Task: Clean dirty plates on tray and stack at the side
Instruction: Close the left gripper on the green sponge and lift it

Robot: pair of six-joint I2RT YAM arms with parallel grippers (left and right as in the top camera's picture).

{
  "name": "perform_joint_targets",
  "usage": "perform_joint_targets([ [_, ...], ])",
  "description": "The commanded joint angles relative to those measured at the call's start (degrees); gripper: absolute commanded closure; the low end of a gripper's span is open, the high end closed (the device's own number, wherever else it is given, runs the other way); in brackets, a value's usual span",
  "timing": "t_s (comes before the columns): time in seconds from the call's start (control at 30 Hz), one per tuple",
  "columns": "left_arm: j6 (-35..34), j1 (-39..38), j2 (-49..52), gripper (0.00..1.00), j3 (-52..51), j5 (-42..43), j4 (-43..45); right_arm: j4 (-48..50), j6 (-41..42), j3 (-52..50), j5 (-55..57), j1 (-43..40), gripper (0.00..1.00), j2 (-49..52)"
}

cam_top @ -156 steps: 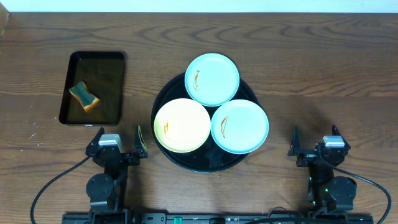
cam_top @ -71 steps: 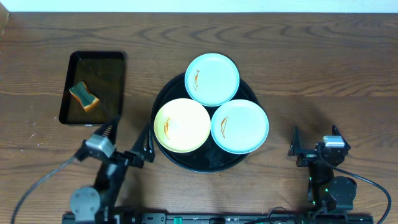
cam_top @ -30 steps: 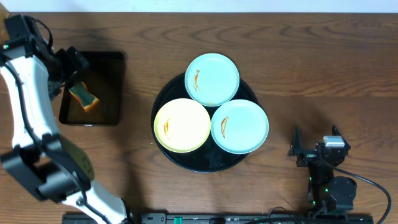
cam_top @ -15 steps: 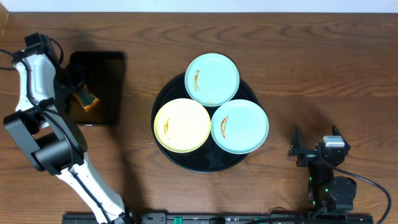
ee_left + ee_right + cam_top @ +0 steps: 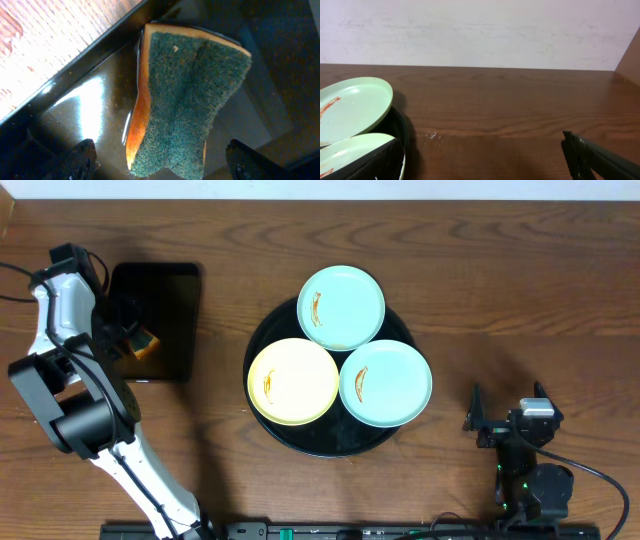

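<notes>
Three plates lie on the round black tray [image 5: 262, 342]: a mint-blue plate [image 5: 341, 307] at the back, a pale yellow plate [image 5: 293, 381] front left, a mint-blue plate [image 5: 386, 383] front right. Each has an orange-brown smear. My left gripper [image 5: 162, 162] is open and hangs over the green-and-orange sponge [image 5: 187, 102] in the rectangular black tray [image 5: 172, 310]; in the overhead view the arm hides most of the sponge [image 5: 145, 343]. My right gripper [image 5: 482, 160] is open and empty, raised near the front right, with two plates [image 5: 352, 107] at its left.
The rectangular tray [image 5: 75, 75] holds shallow liquid round the sponge. The left arm [image 5: 65, 300] stretches along the table's left edge. Bare wooden table [image 5: 520, 300] lies right of the round tray.
My left arm swung from the front of the table out to the rectangular tray and came down over the sponge. The right arm and the plates have not moved.
</notes>
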Motion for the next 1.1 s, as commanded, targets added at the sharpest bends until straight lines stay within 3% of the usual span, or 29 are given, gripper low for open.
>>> perform_joint_targets([
  [0.0, 0.1, -0.3, 0.4, 0.17, -0.8, -0.7, 0.1, -0.2, -0.4, -0.1, 0.3, -0.5, 0.01, -0.3],
  [0.4, 0.1, -2.4, 0.4, 0.18, -2.6, -1.0, 2.0, -0.2, -0.4, -0.1, 0.3, -0.5, 0.01, -0.3],
  [0.73, 0.1, -2.5, 0.4, 0.18, -2.8, -7.0, 2.3, -0.2, -0.4, -0.1, 0.3, -0.5, 0.01, -0.3],
  [1.07, 3.3, -2.6, 0.5, 0.17, -2.8, -6.9, 7.1, -0.2, -0.4, -0.1, 0.3, -0.5, 0.01, -0.3],
])
